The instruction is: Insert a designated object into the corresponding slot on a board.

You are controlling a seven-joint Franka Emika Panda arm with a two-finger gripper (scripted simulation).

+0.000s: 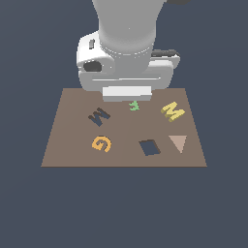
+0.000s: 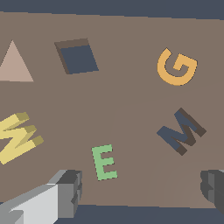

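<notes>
One Franka arm hangs over the far side of the brown board (image 1: 72,145), which lies flat on the dark tabletop (image 1: 29,208). Its end effector (image 2: 142,192) is released: in the wrist view the two fingers (image 2: 68,192) stand wide apart, with nothing between them, above the board's surface near the green E (image 2: 104,162). In the exterior view the arm's body hides most of the end effector, so its height over the board cannot be told.

The yellow M (image 1: 172,112) lies on the board toward the exterior view's right, near the board's far corner on that side, untouched and well apart from the fingers. The dark M-shaped slot (image 1: 99,116) sits toward the exterior view's left, with the green E between it and the yellow M. Nearer the board's front edge lie the orange G (image 1: 101,143), the dark square cutout (image 1: 149,147) and a pinkish triangle (image 1: 178,142), side by side in a row.
</notes>
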